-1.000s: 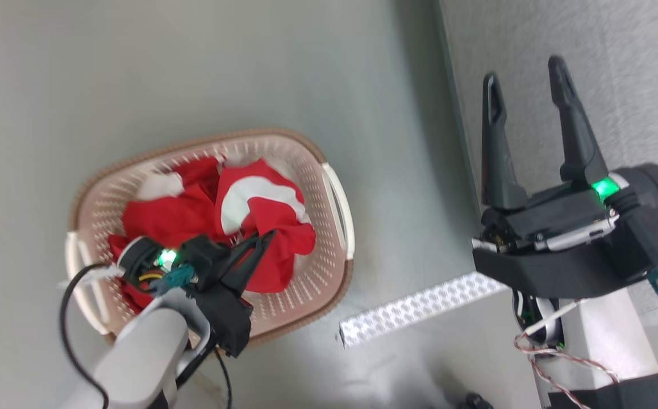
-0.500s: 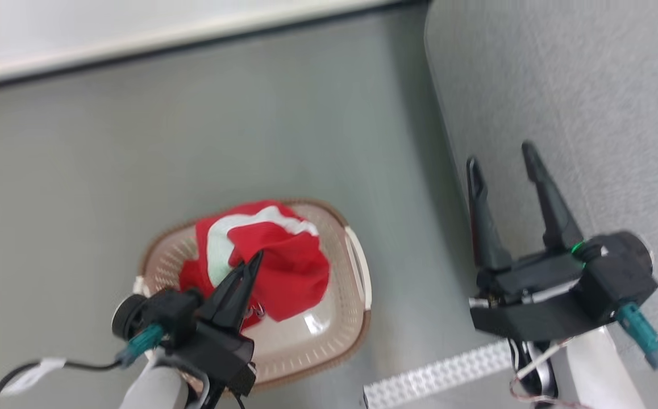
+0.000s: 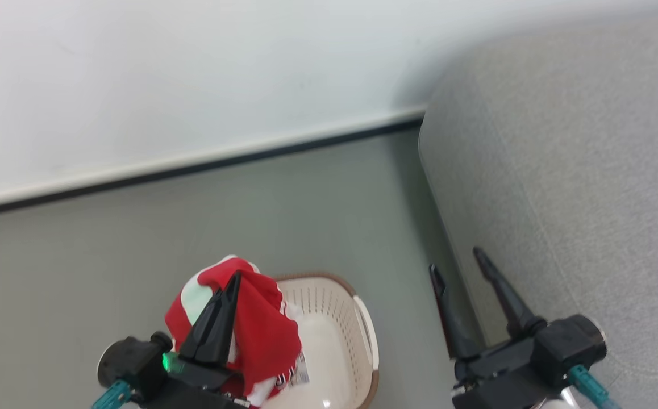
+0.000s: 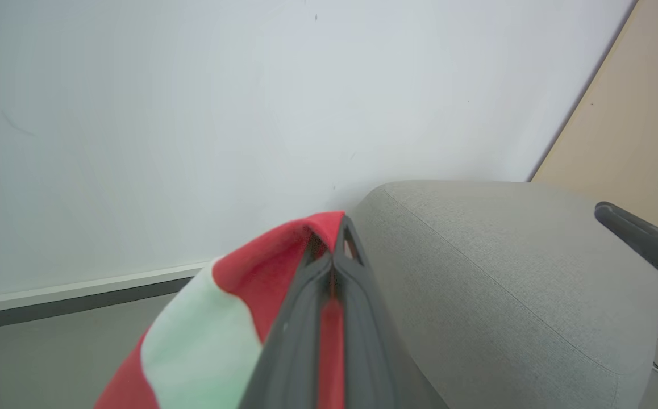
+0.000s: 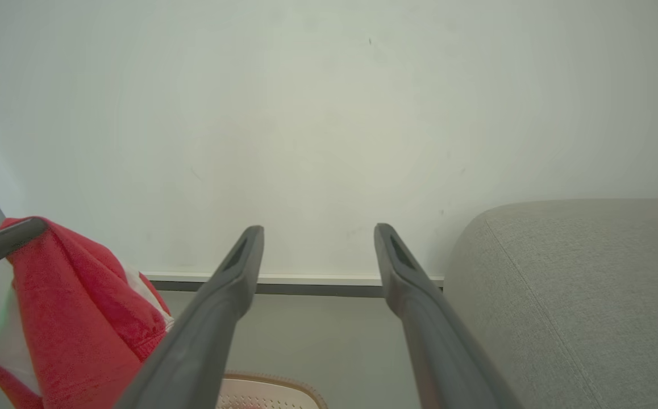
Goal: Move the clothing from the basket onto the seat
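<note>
Two grippers appear in the head view: the left gripper [image 3: 232, 281], jaws pinched on the clothing [image 3: 263, 335], holds the red, white-panelled bundle above the basket [image 3: 363, 318]. The right gripper [image 3: 455, 260] stands spread and empty beside the rounded edge of the seat [image 3: 579, 187], with bare floor [image 3: 283, 210] between basket and seat. Left wrist view: closed fingers [image 4: 295, 352] clamp a red fold draping leftward, the seat's corner close behind. Right wrist view: parted fingers [image 5: 420, 307] frame the wall [image 5: 317, 113], with the clothing at left and the seat's seam at right.
</note>
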### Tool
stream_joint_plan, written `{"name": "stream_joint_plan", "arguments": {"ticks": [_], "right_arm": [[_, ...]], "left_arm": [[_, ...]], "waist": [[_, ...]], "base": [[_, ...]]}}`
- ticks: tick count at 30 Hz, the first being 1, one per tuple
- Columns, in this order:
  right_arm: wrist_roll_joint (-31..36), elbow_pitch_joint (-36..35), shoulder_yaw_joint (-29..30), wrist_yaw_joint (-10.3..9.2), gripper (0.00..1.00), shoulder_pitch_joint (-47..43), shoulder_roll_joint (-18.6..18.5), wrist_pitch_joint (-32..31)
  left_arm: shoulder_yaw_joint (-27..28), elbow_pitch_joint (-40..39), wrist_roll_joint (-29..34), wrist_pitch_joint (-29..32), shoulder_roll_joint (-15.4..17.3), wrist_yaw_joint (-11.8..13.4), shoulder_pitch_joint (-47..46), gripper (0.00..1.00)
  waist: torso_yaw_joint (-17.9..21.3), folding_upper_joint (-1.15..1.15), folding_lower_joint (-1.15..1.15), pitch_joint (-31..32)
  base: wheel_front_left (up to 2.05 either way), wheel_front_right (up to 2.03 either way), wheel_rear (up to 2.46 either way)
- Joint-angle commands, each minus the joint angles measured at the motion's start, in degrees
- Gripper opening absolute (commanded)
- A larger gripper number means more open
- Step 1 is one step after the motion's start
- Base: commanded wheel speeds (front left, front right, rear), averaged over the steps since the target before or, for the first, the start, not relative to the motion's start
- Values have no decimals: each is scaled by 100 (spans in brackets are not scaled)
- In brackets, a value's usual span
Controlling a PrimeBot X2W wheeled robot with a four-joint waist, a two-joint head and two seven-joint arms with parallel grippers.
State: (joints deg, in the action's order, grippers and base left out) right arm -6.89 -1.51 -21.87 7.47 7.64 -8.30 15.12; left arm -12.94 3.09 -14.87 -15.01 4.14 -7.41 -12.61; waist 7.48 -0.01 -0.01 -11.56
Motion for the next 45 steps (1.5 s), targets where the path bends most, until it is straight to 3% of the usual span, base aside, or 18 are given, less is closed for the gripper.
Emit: {"name": "stream_joint_plan", "arguments": {"ticks": [1, 12, 23, 33, 45], "right_arm": [[-83, 31, -86, 4, 100, -110, -66, 0], [-307, 155, -476, 4, 100, -232, -146, -1], [-1244, 683, -1809, 4, 100, 267, -434, -1], [-1723, 1060, -2517, 4, 100, 936, -419, -1], [-1985, 1352, -2711, 4, 100, 1191, -275, -1]], "left_arm": [[70, -100, -11, -28, -16, -8, 170, 0], [134, -416, 115, -28, -79, -7, 372, 0], [-605, -284, 123, -28, 153, -7, -249, 0], [-1148, -251, -59, -28, 113, -7, -805, 0], [-1631, -288, -26, -28, 79, -7, -1063, 0]], "waist": [[15, 1, 1, 652], [105, 1, 1, 1037], [117, 1, 1, 1129], [141, 1, 1, 1144], [124, 1, 1, 1127]], "base": [[0, 0, 0], [0, 0, 0], [0, 0, 0], [0, 0, 0], [0, 0, 0]]}}
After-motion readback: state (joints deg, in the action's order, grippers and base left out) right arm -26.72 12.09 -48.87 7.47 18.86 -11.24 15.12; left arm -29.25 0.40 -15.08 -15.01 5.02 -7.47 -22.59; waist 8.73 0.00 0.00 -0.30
